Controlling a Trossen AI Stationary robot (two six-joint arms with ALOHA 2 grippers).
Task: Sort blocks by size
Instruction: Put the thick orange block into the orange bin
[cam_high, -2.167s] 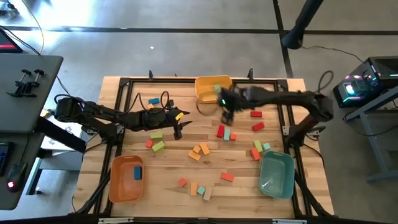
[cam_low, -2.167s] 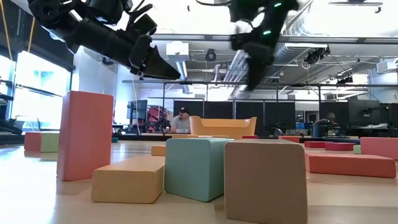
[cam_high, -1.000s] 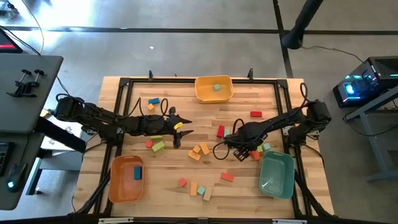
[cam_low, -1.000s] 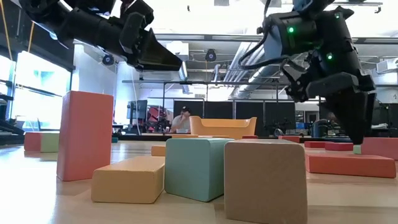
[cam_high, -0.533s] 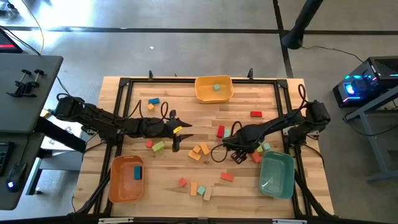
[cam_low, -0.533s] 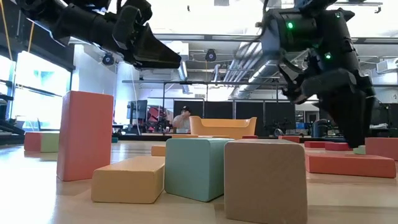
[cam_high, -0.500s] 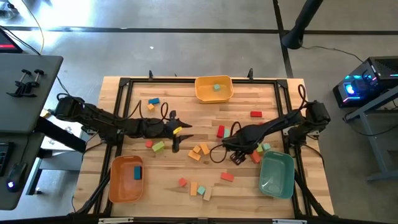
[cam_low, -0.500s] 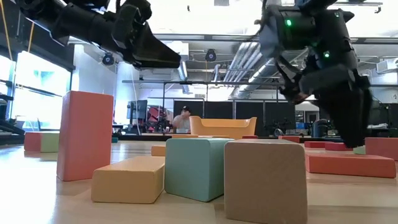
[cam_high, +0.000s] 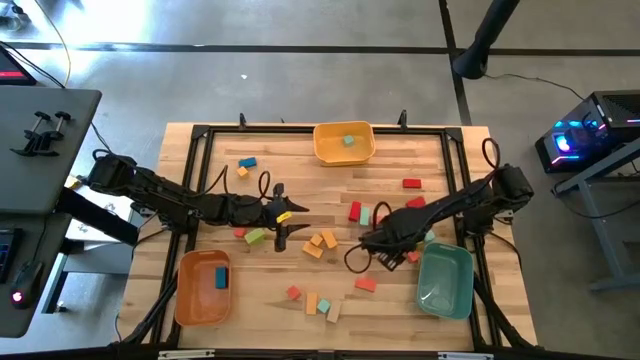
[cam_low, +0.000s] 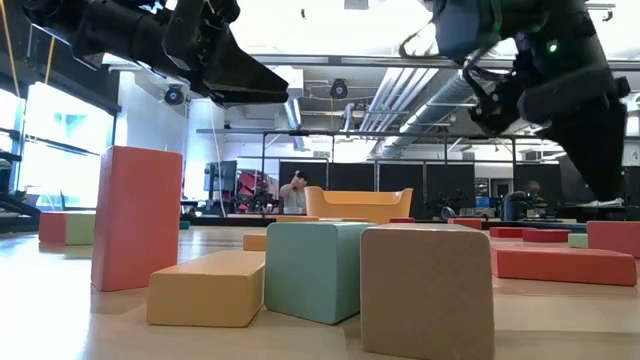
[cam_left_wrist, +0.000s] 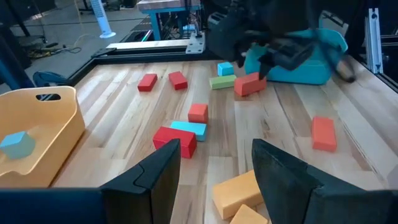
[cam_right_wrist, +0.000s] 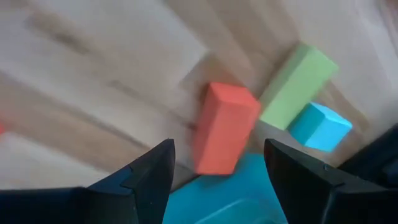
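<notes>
**Sorting coloured blocks: right tool poised over a red block beside the teal bin**

Seen from above, a wooden surface (cam_high: 260, 290) holds scattered blocks, with three bins at its edges: a yellow bin (cam_high: 344, 143) at the far middle, an orange bin (cam_high: 203, 287) at the near left and a teal bin (cam_high: 444, 281) at the near right.

The right tool (cam_high: 392, 259) sits low over the surface, just beside the teal bin's left edge. Its wrist view shows its two dark fingers (cam_right_wrist: 148, 174) spread apart with nothing between them. Directly ahead of them lies a red block (cam_right_wrist: 224, 127), touching a green bar (cam_right_wrist: 298, 85) with a small blue cube (cam_right_wrist: 319, 126) next to it, all close against the teal bin.

The left tool (cam_high: 280, 236) hovers near the middle left of the surface, above a green block (cam_high: 256, 237). Its fingers (cam_left_wrist: 158, 171) are also apart and empty, with orange blocks (cam_left_wrist: 238, 190) lying just ahead.

Other blocks lie loose around the middle: a red bar (cam_high: 354, 211) next to a teal block (cam_high: 366, 216), a red block (cam_high: 412, 184) farther back, and a cluster of small blocks (cam_high: 322, 305) near the front edge. One teal cube (cam_high: 348, 140) rests in the yellow bin, and one blue block (cam_high: 220, 278) rests in the orange bin.
</notes>
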